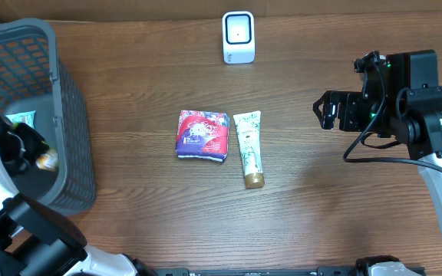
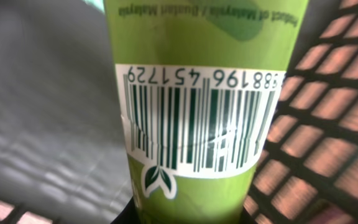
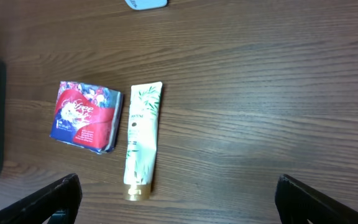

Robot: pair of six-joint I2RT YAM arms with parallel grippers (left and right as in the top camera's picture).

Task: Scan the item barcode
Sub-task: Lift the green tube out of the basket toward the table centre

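Green tube [image 2: 204, 37] inside gray basket [image 1: 74, 130]

left claw [image 1: 38, 153]: clamped on green tube [image 2: 197, 124] | right claw [image 1: 324, 112]: jaws wide apart, hovering

The green tube [image 2: 197, 37] has a white barcode label [image 2: 197, 118]. A row of digits sits over the black bars, upside down. Small upside-down print higher up says "Malaysia" twice. The words on the red pack [image 3: 84, 116] and the cream tube [image 3: 142, 134] are too small to read.
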